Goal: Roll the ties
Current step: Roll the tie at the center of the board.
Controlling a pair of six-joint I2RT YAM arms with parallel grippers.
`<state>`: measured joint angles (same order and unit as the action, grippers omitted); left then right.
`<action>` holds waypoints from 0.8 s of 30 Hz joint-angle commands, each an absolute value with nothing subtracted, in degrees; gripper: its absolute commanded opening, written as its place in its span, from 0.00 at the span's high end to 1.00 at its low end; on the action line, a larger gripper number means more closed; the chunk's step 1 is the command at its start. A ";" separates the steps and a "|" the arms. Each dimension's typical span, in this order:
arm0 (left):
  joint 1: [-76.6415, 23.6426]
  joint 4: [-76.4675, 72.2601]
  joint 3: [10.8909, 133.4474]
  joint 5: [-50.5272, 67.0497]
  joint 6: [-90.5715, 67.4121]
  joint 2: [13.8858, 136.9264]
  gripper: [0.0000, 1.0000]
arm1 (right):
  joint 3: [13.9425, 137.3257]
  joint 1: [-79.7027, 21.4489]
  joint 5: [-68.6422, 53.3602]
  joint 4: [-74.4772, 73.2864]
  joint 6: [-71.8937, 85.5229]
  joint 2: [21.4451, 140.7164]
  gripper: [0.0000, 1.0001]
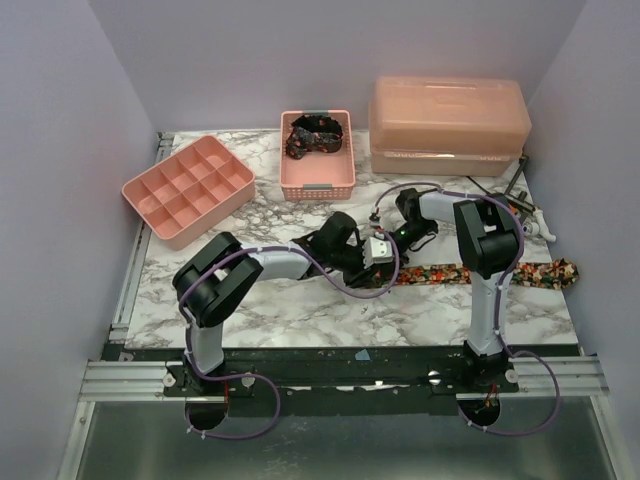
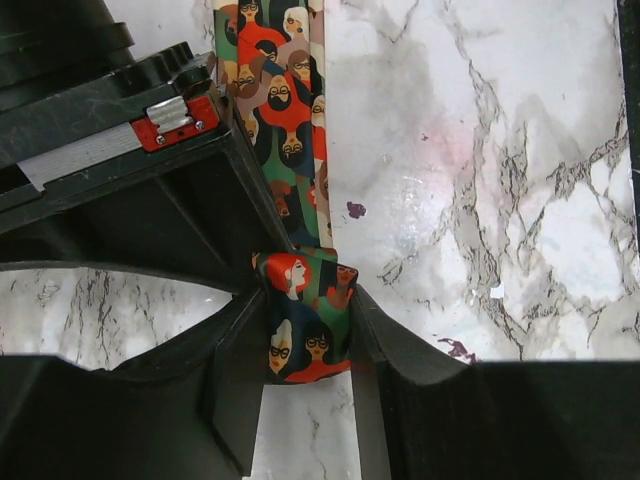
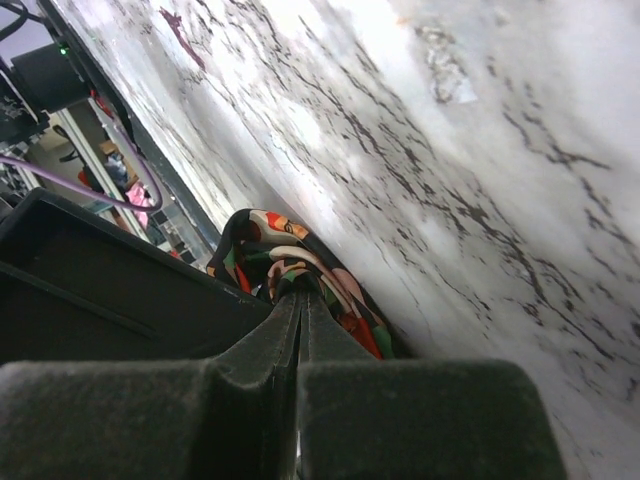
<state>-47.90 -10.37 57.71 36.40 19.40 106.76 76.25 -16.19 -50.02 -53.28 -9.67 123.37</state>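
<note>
One dark tie (image 1: 318, 133) sits rolled in the basket (image 1: 317, 187). The printed tie (image 1: 470, 272) lies mostly flat on the desk (image 1: 300, 310), barely begun. The left hand (image 2: 305, 345) clamps its first turns, and the right hand (image 3: 300, 295) is pressed together at them.

Printed tie (image 1: 455, 272): cartoon-face print, red/orange/green on dark. One end folded into a small roll, pinched btwn left gripper (image 2: 305, 330) fingers. Right gripper (image 3: 300, 300) closed tips sit at the same roll. Rest lies flat, running straight away from left gripper twd the right. Dark tie (image 1: 316, 133): bunched in loose coil, well beyond both grippers, inside pink basket (image 1: 317, 186).
</note>
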 commanded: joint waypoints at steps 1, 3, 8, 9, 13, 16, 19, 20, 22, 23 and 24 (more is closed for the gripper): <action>-48.34 -8.01 58.28 30.07 18.18 110.79 0.64 | 75.75 -16.27 -37.02 -46.04 -12.61 126.03 0.97; -48.38 -7.20 57.64 25.69 18.37 111.39 0.67 | 75.98 -16.14 -38.20 -46.45 -12.64 125.07 0.96; -47.99 -4.42 56.60 21.09 19.57 111.71 0.70 | 76.67 -16.17 -41.52 -48.28 -12.40 123.15 0.93; -47.95 -3.96 56.56 20.73 19.76 111.75 0.70 | 76.92 -16.07 -42.26 -48.90 -12.39 122.78 0.91; -47.90 -2.27 56.78 19.80 20.60 111.75 0.71 | 78.12 -15.61 -44.41 -50.70 -12.55 121.50 0.85; -47.91 -1.47 56.95 19.63 21.22 111.62 0.72 | 79.79 -14.69 -45.70 -52.43 -12.82 121.14 0.79; -47.83 -0.76 57.38 19.56 21.53 111.61 0.72 | 80.69 -13.35 -48.40 -54.29 -12.82 120.77 0.68; -47.81 -0.58 57.54 19.45 21.54 111.62 0.72 | 80.68 -13.12 -49.74 -55.02 -13.06 120.70 0.63; -47.81 -0.28 57.89 19.43 21.47 111.70 0.72 | 80.31 -13.09 -52.30 -55.97 -13.47 120.28 0.55; -47.81 -0.10 58.08 19.44 21.30 111.71 0.71 | 79.79 -13.09 -53.64 -56.12 -13.48 120.10 0.52; -47.86 -0.09 58.22 19.47 21.12 111.78 0.71 | 79.44 -13.07 -54.75 -56.08 -13.45 120.00 0.50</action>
